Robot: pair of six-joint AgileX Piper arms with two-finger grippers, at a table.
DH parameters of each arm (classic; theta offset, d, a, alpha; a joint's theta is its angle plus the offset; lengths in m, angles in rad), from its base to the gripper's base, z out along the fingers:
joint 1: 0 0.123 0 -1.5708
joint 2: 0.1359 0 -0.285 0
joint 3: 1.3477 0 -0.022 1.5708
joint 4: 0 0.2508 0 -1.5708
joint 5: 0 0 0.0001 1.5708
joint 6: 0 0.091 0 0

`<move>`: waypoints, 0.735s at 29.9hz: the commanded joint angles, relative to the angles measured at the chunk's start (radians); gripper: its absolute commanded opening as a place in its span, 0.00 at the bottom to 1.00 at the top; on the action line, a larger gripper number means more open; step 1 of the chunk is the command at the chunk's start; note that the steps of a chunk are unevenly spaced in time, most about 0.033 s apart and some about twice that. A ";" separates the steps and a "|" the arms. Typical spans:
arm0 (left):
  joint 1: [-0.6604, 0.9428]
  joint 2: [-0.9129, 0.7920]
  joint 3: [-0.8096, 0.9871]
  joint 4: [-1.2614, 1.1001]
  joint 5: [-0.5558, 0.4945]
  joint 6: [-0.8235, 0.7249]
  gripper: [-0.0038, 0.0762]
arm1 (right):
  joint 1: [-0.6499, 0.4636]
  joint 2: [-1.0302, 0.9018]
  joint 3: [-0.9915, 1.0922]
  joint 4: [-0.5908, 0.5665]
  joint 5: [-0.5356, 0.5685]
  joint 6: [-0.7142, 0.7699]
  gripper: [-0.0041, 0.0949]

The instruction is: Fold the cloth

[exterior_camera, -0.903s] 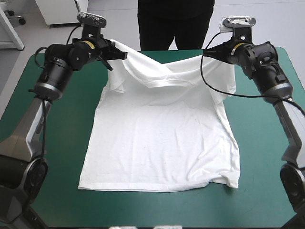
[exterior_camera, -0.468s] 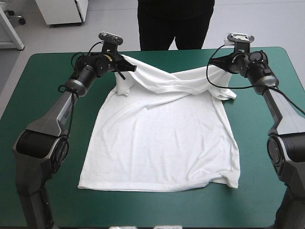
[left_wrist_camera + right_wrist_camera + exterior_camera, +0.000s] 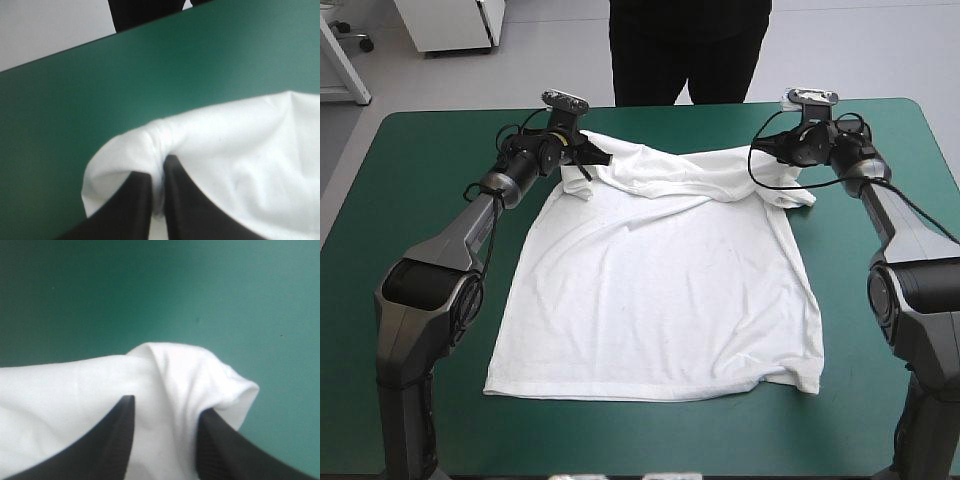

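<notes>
The white T-shirt (image 3: 660, 290) lies spread on the teal-green cover, its hem toward the near edge and its shoulders bunched at the far side. My left gripper (image 3: 588, 155) sits low at the far left shoulder. In the left wrist view its fingers (image 3: 157, 167) are all but shut, with a puckered fold of the T-shirt (image 3: 240, 150) pinched between them. My right gripper (image 3: 765, 150) is at the far right shoulder. In the right wrist view its fingers (image 3: 166, 407) stand apart, and a hump of the T-shirt (image 3: 75, 390) lies between and ahead of them.
Bare teal-green cover (image 3: 420, 200) runs along both sides of the shirt and in a strip before the near edge. The table's far edge (image 3: 100, 42) lies a short way ahead of the left gripper. A sleeve (image 3: 798, 195) folds out beside the right gripper.
Both arms have stretched forward and come down, bringing the lifted shoulders low over the far part of the table. The shirt's upper part has sunk and flattened.
</notes>
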 commanded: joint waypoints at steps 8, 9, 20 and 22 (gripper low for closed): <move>0.000 -0.214 -0.034 -0.020 0.057 -0.097 0.65 | -0.011 -0.065 -0.163 0.021 0.234 -0.042 0.64; 0.000 -0.229 -0.034 -0.020 0.073 -0.085 0.64 | -0.011 -0.067 -0.177 0.021 0.253 -0.044 0.63; 0.000 -0.375 -0.034 0.002 0.409 0.001 0.62 | -0.011 -0.206 -0.207 0.028 0.487 -0.079 0.63; 0.000 -0.400 -0.034 0.002 0.495 0.029 0.62 | -0.011 -0.234 -0.207 0.028 0.514 -0.079 0.62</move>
